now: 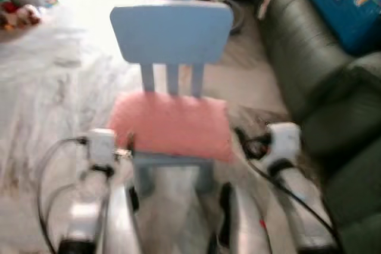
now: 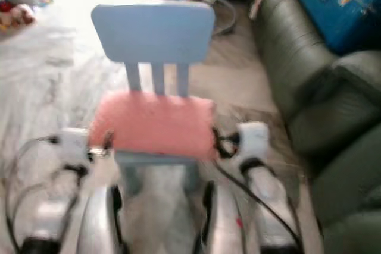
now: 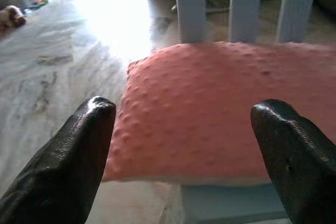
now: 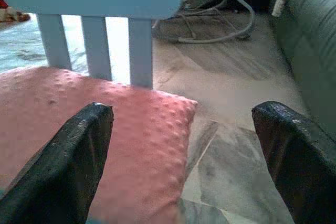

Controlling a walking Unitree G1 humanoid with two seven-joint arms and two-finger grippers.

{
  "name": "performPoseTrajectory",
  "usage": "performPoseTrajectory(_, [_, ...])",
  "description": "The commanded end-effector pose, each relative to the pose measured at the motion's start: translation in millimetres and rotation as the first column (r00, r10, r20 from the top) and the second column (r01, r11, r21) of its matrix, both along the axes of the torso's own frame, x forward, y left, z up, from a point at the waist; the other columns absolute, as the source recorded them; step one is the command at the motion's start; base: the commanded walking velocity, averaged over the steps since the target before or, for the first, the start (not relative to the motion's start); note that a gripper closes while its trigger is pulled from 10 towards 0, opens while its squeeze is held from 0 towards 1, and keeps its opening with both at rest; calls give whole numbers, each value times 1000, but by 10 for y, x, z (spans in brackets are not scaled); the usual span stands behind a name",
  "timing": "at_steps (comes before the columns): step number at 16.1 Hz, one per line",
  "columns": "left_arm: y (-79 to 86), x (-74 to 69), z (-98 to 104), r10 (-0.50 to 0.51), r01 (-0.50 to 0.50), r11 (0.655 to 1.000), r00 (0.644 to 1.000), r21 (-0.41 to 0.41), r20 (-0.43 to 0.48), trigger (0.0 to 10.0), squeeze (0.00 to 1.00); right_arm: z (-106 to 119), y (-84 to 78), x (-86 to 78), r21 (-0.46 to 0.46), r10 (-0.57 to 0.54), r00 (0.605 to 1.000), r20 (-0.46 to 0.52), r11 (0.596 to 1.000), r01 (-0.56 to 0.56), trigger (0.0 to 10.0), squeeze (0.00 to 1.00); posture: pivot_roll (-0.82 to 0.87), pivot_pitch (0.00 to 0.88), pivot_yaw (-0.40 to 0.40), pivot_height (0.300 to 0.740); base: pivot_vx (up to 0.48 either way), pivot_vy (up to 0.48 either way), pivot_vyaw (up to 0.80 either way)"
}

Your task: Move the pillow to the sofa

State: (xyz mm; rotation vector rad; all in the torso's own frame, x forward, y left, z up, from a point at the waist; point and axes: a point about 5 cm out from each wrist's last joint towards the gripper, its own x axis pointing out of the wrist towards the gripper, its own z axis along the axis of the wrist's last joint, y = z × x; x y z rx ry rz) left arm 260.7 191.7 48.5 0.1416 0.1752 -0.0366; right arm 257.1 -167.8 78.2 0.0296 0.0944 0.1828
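A pink dotted pillow (image 1: 172, 126) lies flat on the seat of a small light-blue chair (image 1: 171, 31) straight ahead of me. A dark green sofa (image 1: 321, 87) runs along the right side. My left gripper (image 3: 184, 114) is open, low in front of the pillow's (image 3: 220, 114) front left corner, with nothing between its fingers. My right gripper (image 4: 184, 111) is open too and faces the pillow's (image 4: 94, 129) front right corner, short of touching it. Both eye views are blurred.
A blue box (image 1: 345, 4) rests on the sofa at the far right. Behind the chair stands a baby bouncer (image 4: 215, 9). Soft toys (image 1: 18, 16) lie on the marble floor (image 1: 47, 87) at the far left. A strip of floor (image 4: 236, 129) separates chair and sofa.
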Motion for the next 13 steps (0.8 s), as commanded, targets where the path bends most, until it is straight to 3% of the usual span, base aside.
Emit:
performPoseTrajectory(1, [178,-39,-4,55,-55,998,998,24,-16,10000,0,-8,120,-6,31,33,999,-8,999,-33,10000,0,-6,75,-41,427,0,0,0])
performPoseTrajectory(7, [232,-18,-12,69,-68,997,996,36,-48,10000,0,-39,151,-15,31,51,998,-41,998,-49,10000,0,-5,80,-39,423,0,0,0])
performPoseTrajectory(9, [310,-11,-41,73,-70,997,993,36,-92,10000,0,-37,167,-34,50,60,997,-47,997,-57,10000,0,-3,94,-41,398,0,0,0])
performPoseTrajectory(13, [458,66,100,83,-80,994,996,72,-40,10000,0,-4,161,25,72,80,995,-57,995,-76,10000,0,5,134,-53,348,0,0,0])
